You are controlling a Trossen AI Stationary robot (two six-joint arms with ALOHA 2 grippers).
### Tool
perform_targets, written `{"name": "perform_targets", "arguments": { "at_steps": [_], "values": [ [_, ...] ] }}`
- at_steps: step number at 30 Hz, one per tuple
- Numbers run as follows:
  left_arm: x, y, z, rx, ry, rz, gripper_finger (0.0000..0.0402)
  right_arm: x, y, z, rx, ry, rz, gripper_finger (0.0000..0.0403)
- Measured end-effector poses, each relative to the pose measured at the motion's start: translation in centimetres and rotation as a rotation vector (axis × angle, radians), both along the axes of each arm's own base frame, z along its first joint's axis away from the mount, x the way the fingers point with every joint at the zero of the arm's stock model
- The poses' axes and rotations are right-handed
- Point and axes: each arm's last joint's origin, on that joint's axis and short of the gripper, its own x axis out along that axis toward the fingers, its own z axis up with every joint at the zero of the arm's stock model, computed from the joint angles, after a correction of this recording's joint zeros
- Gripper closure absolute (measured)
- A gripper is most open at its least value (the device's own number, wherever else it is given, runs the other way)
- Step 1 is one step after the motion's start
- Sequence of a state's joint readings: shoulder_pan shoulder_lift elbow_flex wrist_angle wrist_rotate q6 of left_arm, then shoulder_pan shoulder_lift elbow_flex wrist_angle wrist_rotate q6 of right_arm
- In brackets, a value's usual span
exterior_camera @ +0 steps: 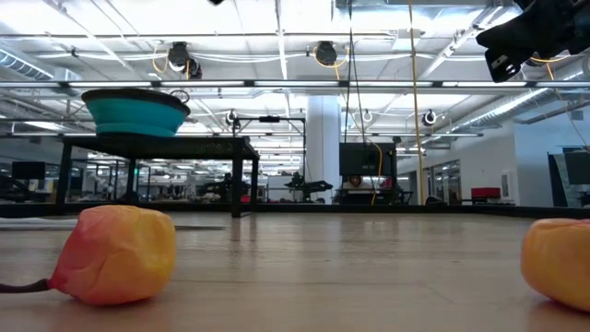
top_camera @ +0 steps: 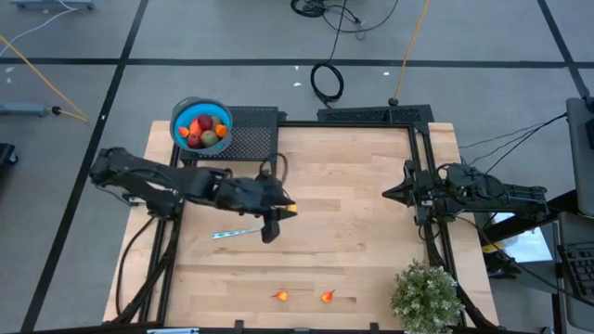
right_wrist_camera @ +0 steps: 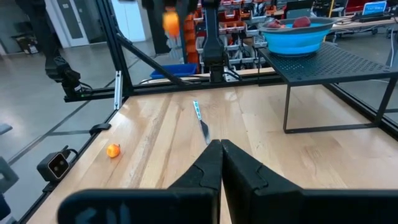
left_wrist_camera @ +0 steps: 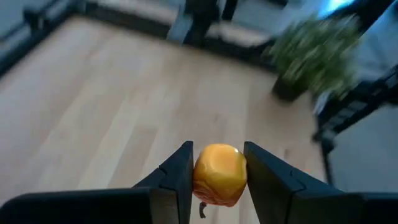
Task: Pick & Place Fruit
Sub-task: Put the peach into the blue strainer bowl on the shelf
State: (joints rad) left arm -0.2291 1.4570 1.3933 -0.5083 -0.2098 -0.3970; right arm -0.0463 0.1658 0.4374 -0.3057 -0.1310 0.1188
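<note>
Orange and small, the fruit (left_wrist_camera: 219, 173) you are carrying sits clamped between the two fingers of your left tool (top_camera: 281, 210), lifted above the middle of the wooden table (top_camera: 371, 250). Just beside that tool, on the table, lies the slim silver knife (top_camera: 234, 233). Two more small orange fruits (top_camera: 281, 296) (top_camera: 327, 297) rest near the table's front edge, a little apart from each other. The blue bowl (top_camera: 176, 116) stands on a black mesh stand (top_camera: 251, 130) at the far left corner, already holding several red, orange and brown pieces. Your right tool (top_camera: 388, 193) waits clenched and empty near the right edge. A potted plant (top_camera: 425, 295) sits at the front right corner.
</note>
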Motion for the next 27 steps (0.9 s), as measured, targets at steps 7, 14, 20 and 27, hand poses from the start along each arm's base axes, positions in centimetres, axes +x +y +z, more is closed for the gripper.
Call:
{"name": "perform_targets", "arguments": {
  "at_steps": [7, 14, 20, 27],
  "values": [
    [0.2, -0.3, 3.8, -0.002, -0.335, -0.117, 0.0279, 0.0, 0.0, -0.1, 0.000, 0.009, 0.001, 0.0403],
    [0.4, -0.8, 6.4, -0.006, -0.616, -0.269, 0.0279, 0.0, 0.0, -0.1, 0.001, 0.015, 0.000, 0.0403],
    [0.0, -1.2, 8.4, 0.003, -0.838, -0.367, 0.0279, 0.0, 0.0, -0.2, 0.001, 0.017, 0.001, 0.0403],
    [-0.8, -1.7, 10.0, 0.045, -1.035, -0.428, 0.0279, 0.0, 0.0, -0.2, 0.001, 0.021, 0.000, 0.0403]
  ]
}}
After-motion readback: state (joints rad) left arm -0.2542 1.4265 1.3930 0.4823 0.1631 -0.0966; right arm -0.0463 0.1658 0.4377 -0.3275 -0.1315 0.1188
